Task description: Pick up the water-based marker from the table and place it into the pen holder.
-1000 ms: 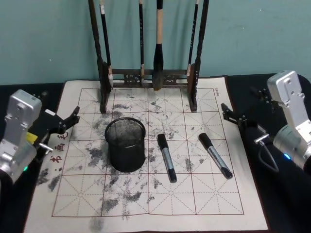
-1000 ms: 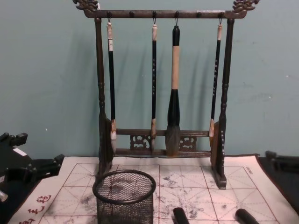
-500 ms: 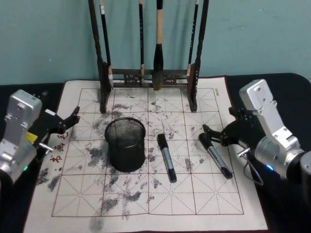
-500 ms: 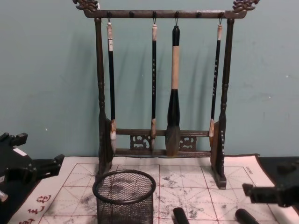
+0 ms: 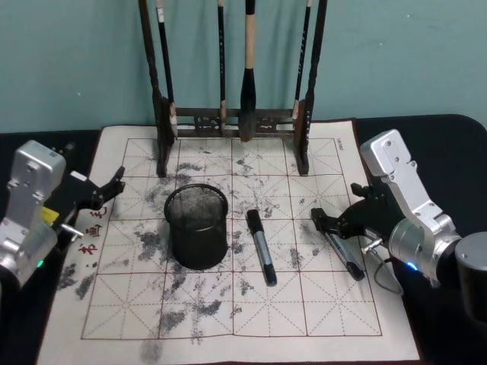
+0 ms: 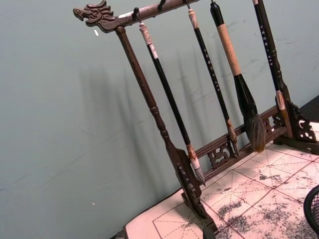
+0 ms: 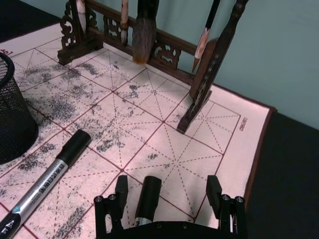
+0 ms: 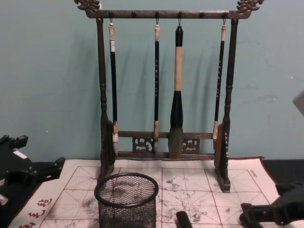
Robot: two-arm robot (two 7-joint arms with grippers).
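The black wire-mesh pen holder (image 5: 196,228) stands upright on the ink-stained practice sheet (image 5: 228,319). Two black-capped, grey-barrelled markers lie to its right: one close by (image 5: 261,247) and one further right (image 5: 344,255). My right gripper (image 5: 335,209) is low over the further marker's cap end. In the right wrist view that gripper (image 7: 167,185) is open, with the marker cap (image 7: 148,193) lying between its fingers and touching neither. The nearer marker (image 7: 50,174) and the pen holder (image 7: 12,119) lie beyond. My left gripper (image 5: 106,190) rests open at the sheet's left edge.
A tall dark wooden rack (image 5: 236,114) hung with calligraphy brushes stands at the back of the sheet, against the teal wall. Black tabletop (image 5: 434,144) borders the sheet on both sides. The front edge of the sheet holds only ink stains.
My right arm has swung in from the table's right side and come down over the further marker, straddling its cap. The left arm, both markers and the holder have not moved.
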